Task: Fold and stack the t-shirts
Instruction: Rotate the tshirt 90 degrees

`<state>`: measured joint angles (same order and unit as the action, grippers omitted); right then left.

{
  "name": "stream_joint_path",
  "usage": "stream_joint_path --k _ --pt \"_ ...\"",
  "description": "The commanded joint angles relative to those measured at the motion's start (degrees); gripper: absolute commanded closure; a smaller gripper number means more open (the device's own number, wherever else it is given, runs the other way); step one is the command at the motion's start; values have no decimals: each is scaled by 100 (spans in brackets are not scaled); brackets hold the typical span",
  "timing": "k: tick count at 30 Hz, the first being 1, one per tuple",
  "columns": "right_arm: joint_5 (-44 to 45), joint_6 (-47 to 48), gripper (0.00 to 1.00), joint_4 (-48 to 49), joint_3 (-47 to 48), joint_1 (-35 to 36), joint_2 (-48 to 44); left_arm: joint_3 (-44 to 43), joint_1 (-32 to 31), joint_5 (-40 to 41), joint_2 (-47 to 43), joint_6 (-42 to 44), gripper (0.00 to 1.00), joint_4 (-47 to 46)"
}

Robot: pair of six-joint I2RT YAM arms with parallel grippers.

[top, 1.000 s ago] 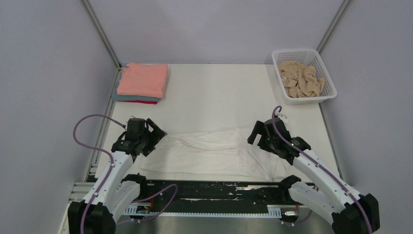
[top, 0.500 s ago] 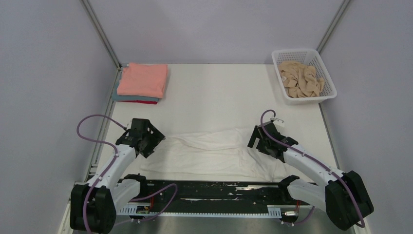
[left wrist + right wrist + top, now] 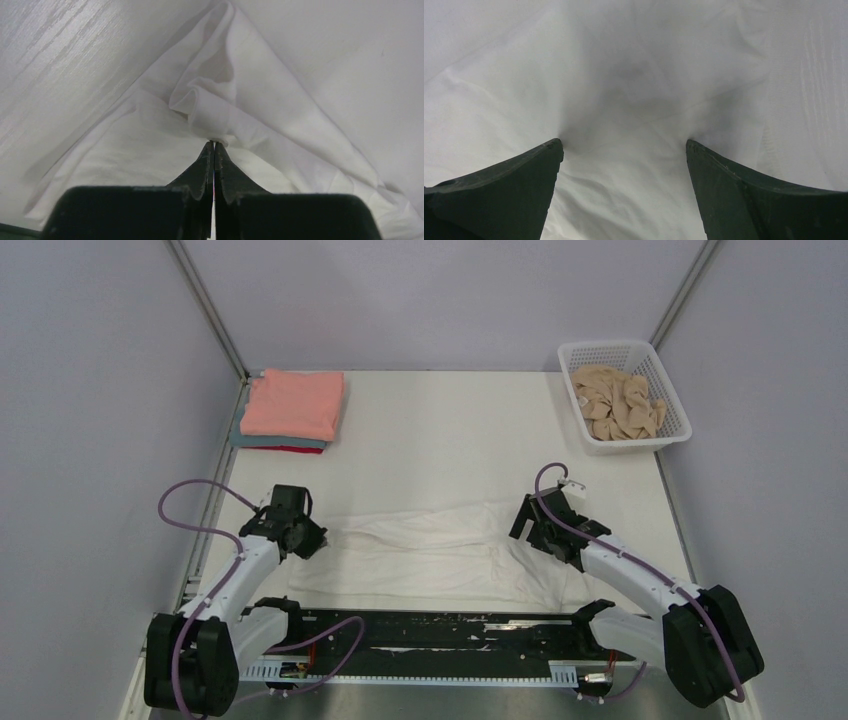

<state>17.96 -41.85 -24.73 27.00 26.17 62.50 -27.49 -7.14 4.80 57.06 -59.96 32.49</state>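
A large white t-shirt lies spread across the near part of the table. My left gripper sits at its left end. In the left wrist view the left gripper is shut on a bunched fold of the white t-shirt. My right gripper rests at the shirt's right part. It is open, and in the right wrist view the right gripper has both tips touching the white t-shirt, with cloth lying flat between them.
At the back left stands a folded stack with a salmon-pink shirt on top, then a teal one and a red one. A white mesh basket at the back right holds a crumpled tan shirt.
My left gripper has gone from open to shut, pinching a fold at the white shirt's left end. The right gripper dropped slightly onto the cloth early on and stays open.
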Motion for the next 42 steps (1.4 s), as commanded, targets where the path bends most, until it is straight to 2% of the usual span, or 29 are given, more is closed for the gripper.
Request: stream_joint_path --k 1,8,11,13,16,20,24,29,33,41,42 --pt "24 72 0 134 2 -57 128 -290 -23 218 -300 53 100 417" --pt "-9 103 0 131 -32 -102 93 -365 -25 335 -649 49 100 945" --pt "7 147 0 128 -37 -108 69 -424 -25 364 -681 50 87 680" --pt "2 169 0 135 -30 -111 37 -588 -26 349 -621 87 83 384" --pt "-5 230 0 139 -63 -112 25 -899 -23 176 -292 151 80 -120" --pt "-3 249 0 141 -84 -110 59 -1250 -85 -357 441 254 82 -844" --pt "-6 224 0 142 -87 -123 125 -1576 -697 -669 1276 452 84 -1029" --pt "-11 278 0 140 -83 -144 190 -1825 -1082 -672 2063 647 85 -778" --pt "-3 288 0 143 -115 -171 160 -1623 -1118 -554 2173 803 85 -375" --pt "-11 360 0 139 -149 -220 137 -1300 -998 898 1884 549 82 915" --pt "-18 362 0 136 -157 -232 133 -1243 -863 994 1819 522 78 960"
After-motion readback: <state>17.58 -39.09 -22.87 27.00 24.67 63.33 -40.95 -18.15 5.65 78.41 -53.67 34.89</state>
